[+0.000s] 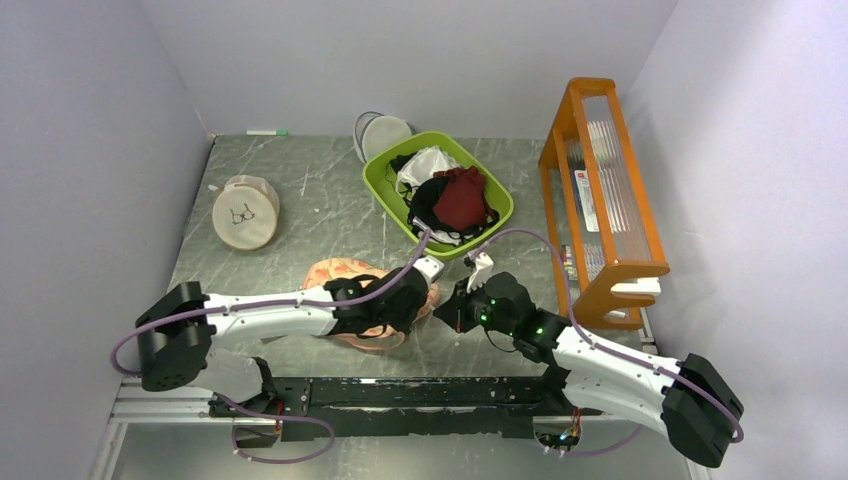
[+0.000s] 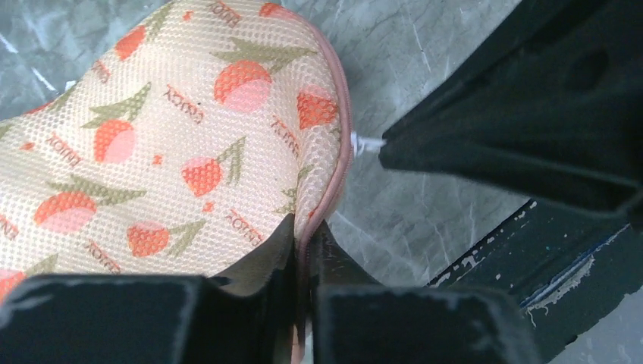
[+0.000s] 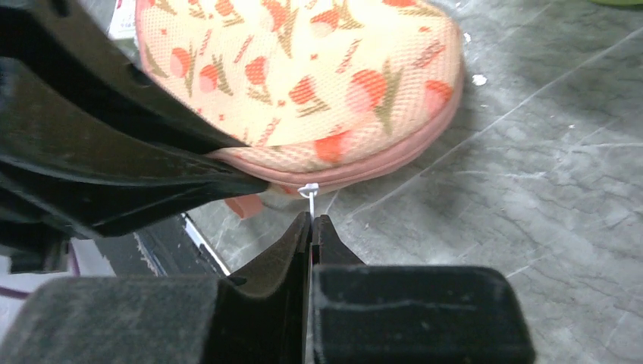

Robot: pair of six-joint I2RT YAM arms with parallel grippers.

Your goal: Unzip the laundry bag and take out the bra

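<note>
The laundry bag [image 1: 335,272] is peach-pink with an orange-red flower print and lies shut on the table near the front edge, mostly under my left arm. My left gripper [image 1: 425,290] is shut on the bag's pink zip rim, as the left wrist view [image 2: 307,227] shows, with the printed mesh [image 2: 174,136] above it. My right gripper [image 1: 452,308] is just right of the bag and shut on the thin white zip pull [image 3: 307,191], as the right wrist view [image 3: 312,220] shows. The bag [image 3: 303,76] fills that view's top. The bra is hidden.
A green basket [image 1: 385,205] at the back holds a dark red garment [image 1: 462,198] and other clothes. A round beige pouch [image 1: 245,212] lies at the left and a round white mesh pouch [image 1: 384,135] stands at the back. An orange rack [image 1: 605,200] stands at the right.
</note>
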